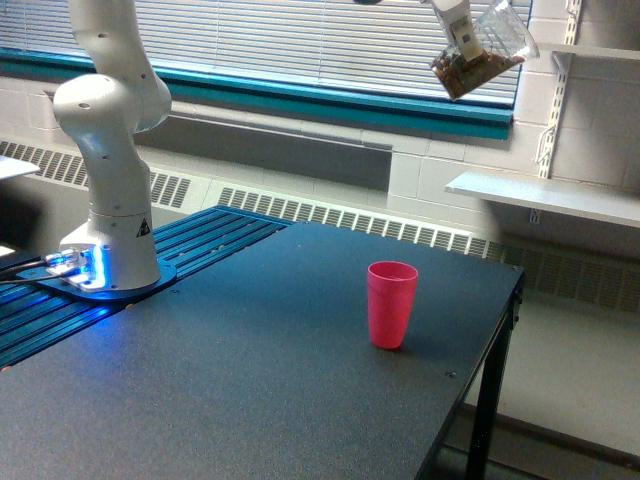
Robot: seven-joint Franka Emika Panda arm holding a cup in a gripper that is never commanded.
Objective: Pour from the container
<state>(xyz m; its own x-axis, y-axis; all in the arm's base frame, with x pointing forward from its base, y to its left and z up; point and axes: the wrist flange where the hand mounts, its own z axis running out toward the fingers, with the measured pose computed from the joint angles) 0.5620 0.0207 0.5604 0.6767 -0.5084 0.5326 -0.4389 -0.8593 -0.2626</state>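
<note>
Container was held high at top of exterior view, tilted, brown granular matter settled at lower end. Fingers were partly cropped; apparently pinching container's wall, grip not fully seen. Pink cup stood upright on desk, well below fingers and just right of exterior view's centre. Step judged: carry before pour, nothing spilling. Next move judged to call for descent over cup, then further tilt.

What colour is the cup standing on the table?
Pink, plain and opaque; the cup shows clearly in the exterior view.
</note>
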